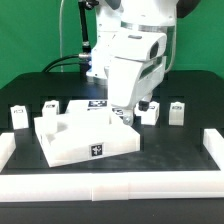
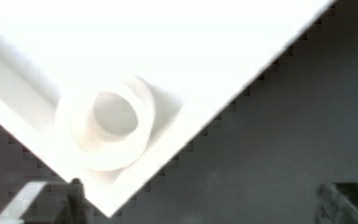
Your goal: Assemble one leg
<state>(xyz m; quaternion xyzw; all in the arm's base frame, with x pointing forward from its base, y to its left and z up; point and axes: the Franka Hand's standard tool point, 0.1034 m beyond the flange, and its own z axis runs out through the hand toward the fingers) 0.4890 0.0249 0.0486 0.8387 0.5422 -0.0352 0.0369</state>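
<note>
Hovering over the panel corner, my gripper is open and empty, the nearest leg upright just beside it, toward the exterior view's right.

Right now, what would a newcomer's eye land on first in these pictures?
The big white arm fills the exterior view's middle, bent over a large white panel. Small tagged legs stand either side of it. The wrist view shows the open hand above a panel corner's round socket.
</note>
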